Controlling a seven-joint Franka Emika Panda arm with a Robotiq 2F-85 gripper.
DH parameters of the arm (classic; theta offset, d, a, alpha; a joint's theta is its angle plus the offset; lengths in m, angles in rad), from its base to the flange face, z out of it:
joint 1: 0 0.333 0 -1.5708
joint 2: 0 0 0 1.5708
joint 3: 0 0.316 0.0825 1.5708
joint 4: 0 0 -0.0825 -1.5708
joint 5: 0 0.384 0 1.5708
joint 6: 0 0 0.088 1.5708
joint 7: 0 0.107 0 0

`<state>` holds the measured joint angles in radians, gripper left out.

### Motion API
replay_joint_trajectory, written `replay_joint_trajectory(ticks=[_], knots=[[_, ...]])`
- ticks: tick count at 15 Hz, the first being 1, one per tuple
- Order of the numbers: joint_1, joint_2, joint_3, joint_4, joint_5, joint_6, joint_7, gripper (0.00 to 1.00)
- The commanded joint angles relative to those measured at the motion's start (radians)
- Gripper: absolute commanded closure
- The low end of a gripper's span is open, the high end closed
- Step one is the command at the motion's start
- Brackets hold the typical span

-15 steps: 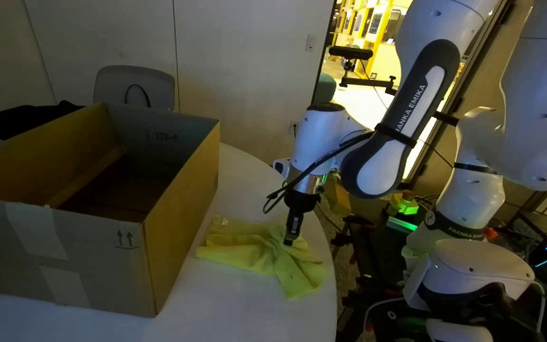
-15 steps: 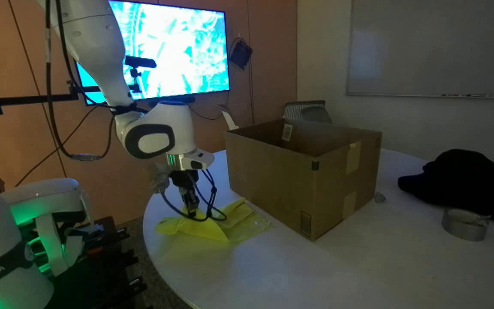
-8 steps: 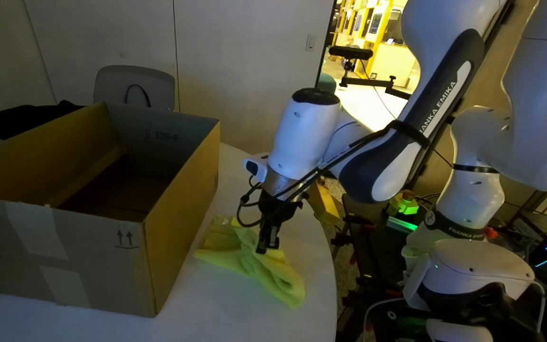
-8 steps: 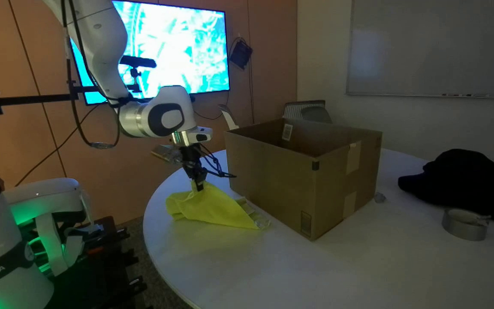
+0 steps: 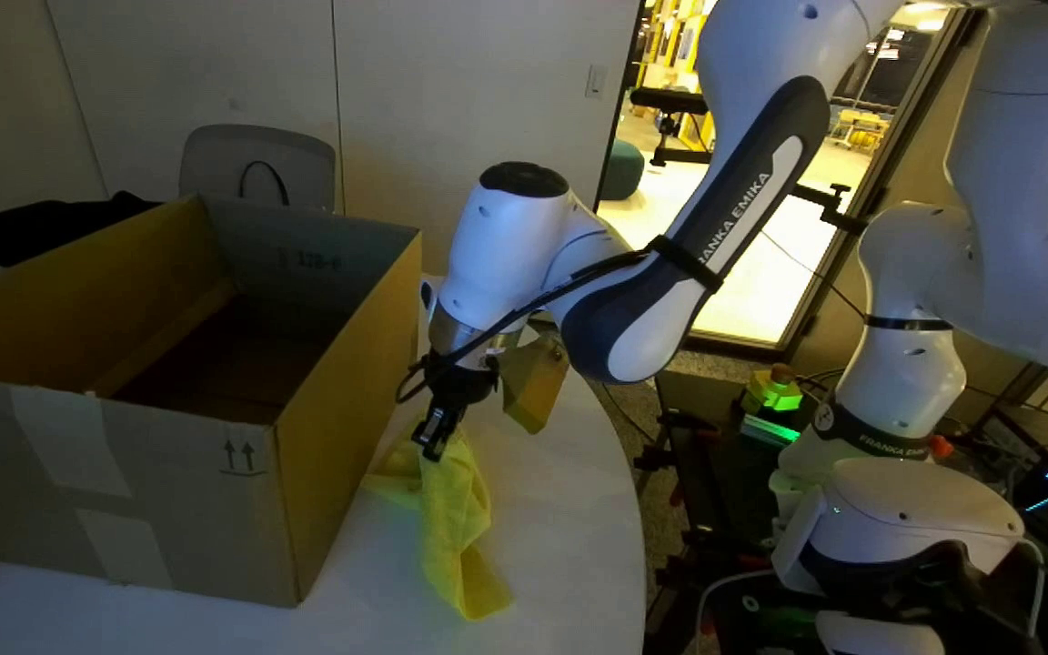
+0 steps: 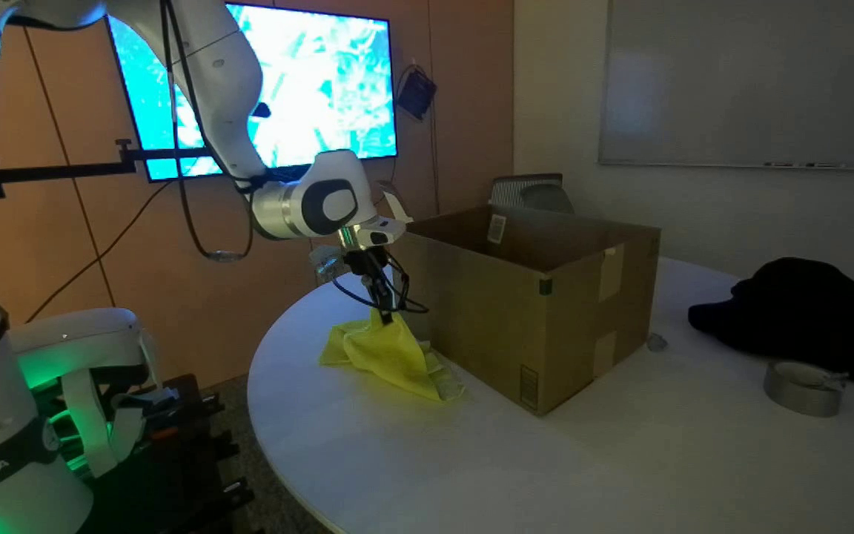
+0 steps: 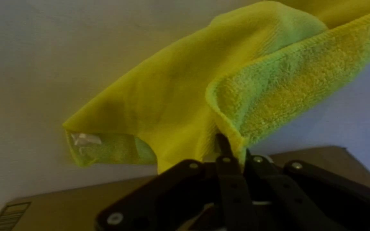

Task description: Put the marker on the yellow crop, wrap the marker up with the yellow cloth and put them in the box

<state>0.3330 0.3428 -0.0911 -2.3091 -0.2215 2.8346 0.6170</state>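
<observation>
We've got the end effector [image 5: 430, 449] closed on the yellow cloth [image 5: 457, 509], pinching it near an edge; in an exterior view it drapes toward 6 o'clock, lower folds down by the surface [image 5: 560, 537], box [image 5: 342, 414] near at 9 o'clock. Wrist view: we see cloth spreading upward, one fold toward 2 o'clock, box along 6 o'clock

We've got a screen [image 6: 330, 81] blazing before the brown wall [image 6: 468, 111], a whiteboard [image 6: 753, 81] on the pale wall [image 6: 557, 111], a grey chair [image 5: 260, 182], brightly lit floor [image 5: 760, 300] beyond!
</observation>
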Motion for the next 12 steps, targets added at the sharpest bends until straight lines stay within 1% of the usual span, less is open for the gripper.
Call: replay_joint_trajectory(ticks=[1,4,6,9,12], knots=[[0.076,0.039,-0.131,0.036,-0.055,0.011,0.204,0.97],[0.115,0.056,-0.220,0.033,-0.097,0.001,0.372,0.98],[0.135,0.068,-0.263,0.036,-0.122,-0.017,0.480,0.98],[0.137,0.091,-0.281,0.042,-0.137,-0.056,0.592,0.97],[0.113,0.104,-0.260,0.048,-0.122,-0.127,0.675,0.97]])
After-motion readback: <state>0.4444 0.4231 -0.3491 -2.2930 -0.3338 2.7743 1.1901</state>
